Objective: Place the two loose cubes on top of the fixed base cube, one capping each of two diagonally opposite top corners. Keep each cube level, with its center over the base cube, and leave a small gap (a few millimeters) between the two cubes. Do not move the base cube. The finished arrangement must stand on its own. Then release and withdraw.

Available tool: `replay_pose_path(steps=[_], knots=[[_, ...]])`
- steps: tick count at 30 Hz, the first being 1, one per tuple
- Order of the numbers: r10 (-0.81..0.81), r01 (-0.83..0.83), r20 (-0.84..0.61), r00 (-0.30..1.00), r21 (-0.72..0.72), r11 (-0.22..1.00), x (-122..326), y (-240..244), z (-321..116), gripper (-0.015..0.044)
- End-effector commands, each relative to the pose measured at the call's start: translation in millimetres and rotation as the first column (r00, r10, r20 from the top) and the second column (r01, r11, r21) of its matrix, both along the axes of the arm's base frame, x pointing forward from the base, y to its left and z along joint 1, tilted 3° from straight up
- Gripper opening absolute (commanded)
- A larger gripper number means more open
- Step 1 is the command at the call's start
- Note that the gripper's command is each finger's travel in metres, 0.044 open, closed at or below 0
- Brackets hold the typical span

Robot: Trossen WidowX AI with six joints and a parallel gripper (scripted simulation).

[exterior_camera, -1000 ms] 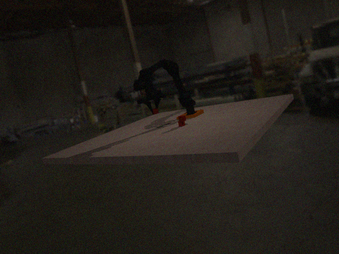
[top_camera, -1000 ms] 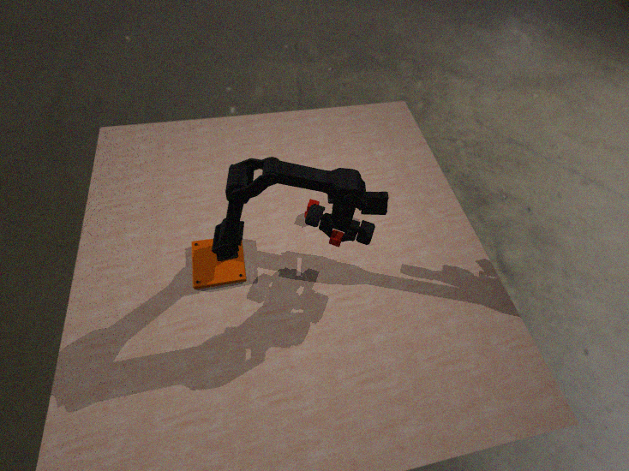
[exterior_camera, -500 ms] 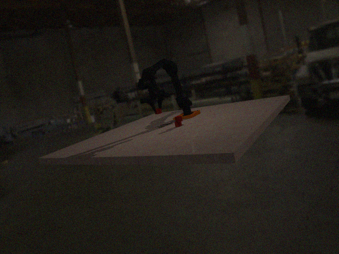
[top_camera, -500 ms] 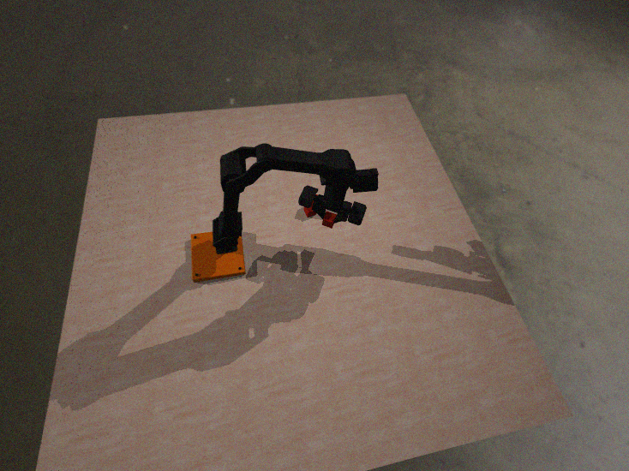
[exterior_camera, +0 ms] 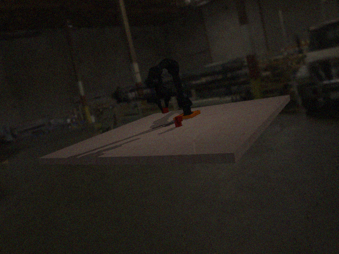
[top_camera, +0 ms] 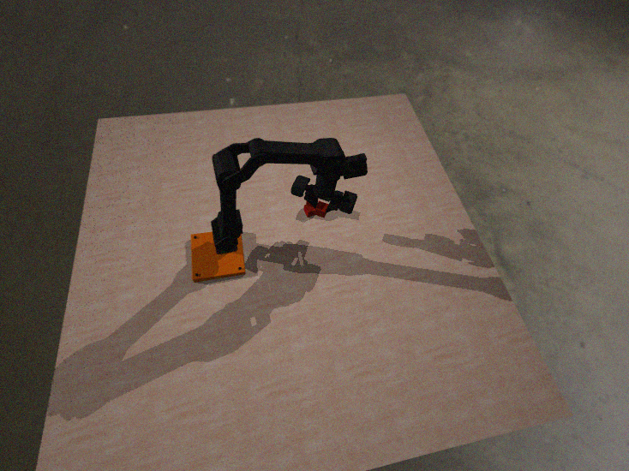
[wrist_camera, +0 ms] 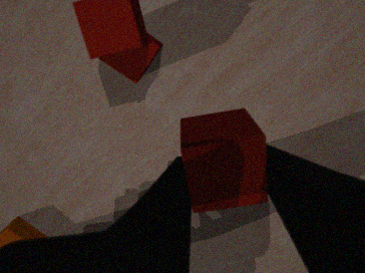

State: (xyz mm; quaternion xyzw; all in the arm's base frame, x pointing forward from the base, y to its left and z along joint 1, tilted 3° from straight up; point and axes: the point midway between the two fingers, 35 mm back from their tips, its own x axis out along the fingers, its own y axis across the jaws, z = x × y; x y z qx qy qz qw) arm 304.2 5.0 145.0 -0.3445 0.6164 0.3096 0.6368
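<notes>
Wrist view shows the gripper (wrist_camera: pixel 226 199) clamped on the second cube (wrist_camera: pixel 222 156), carried near the base cube (wrist_camera: pixel 135 62) (already capped by one cube (wrist_camera: pixel 109 22)); next comes aligning over the opposite free corner.
</notes>
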Motion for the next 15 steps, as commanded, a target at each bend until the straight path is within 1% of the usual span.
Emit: replay_pose_path(steps=[1,15], knots=[[-0.004,0.004,0.006,1.0,-0.003,1.0,-4,10,-1,0.0105],[-0.004,0.004,0.005,1.0,-0.002,1.0,-21,46,-7,0.0105]])
